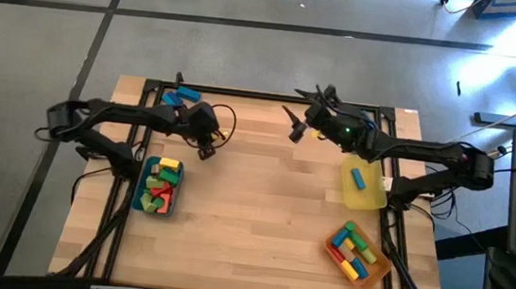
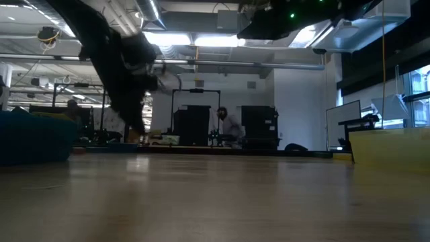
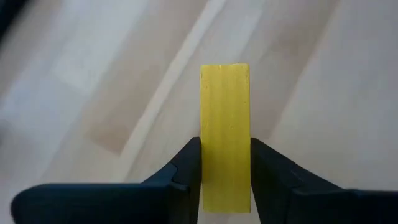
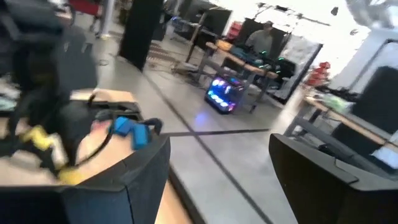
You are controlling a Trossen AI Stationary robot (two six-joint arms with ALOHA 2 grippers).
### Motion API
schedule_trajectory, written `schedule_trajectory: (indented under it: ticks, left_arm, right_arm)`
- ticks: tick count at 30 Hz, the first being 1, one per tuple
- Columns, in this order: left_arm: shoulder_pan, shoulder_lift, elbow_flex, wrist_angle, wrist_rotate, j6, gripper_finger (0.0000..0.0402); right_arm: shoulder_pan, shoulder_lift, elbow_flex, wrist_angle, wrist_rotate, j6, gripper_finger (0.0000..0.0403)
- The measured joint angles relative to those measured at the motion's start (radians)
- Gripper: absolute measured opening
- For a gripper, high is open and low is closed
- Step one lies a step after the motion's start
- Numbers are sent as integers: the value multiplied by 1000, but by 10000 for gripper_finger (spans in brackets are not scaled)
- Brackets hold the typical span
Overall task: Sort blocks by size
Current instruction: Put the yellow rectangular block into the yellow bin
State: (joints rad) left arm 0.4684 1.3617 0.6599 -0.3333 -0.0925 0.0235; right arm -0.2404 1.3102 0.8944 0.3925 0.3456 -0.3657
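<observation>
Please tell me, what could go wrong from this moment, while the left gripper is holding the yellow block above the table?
1. The left gripper clamps only the near end of the long yellow wooden block; most of it sticks out, so it might pivot or slip during a move.
2. The teal shallow tray beside it is crowded with blocks, so a drop there might bounce out.
3. The right gripper is moving, open, in the air across the table; a wide swing might bring the arms together.
</observation>
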Motion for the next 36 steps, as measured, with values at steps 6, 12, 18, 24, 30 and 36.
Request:
schedule_trajectory:
  ticks: [6,12,18,24,30,36]
  left_arm:
    - [-76,-201,9,8,0,-35,99]
    - [-167,-389,10,53,1,-41,93]
    - [-235,-487,10,131,0,24,100]
    - [-286,-506,11,255,0,115,94]
    - [-322,-484,11,389,1,185,102]
    - [-345,-447,11,448,8,223,96]
  right_arm:
    - [21,-27,0,-28,-191,21,276]
    - [17,-4,0,9,-352,21,276]
    - [17,32,0,69,-477,18,276]
    - [18,83,3,167,-567,29,276]
    - [18,150,54,189,-568,57,276]
    - [19,241,134,184,-612,118,276]
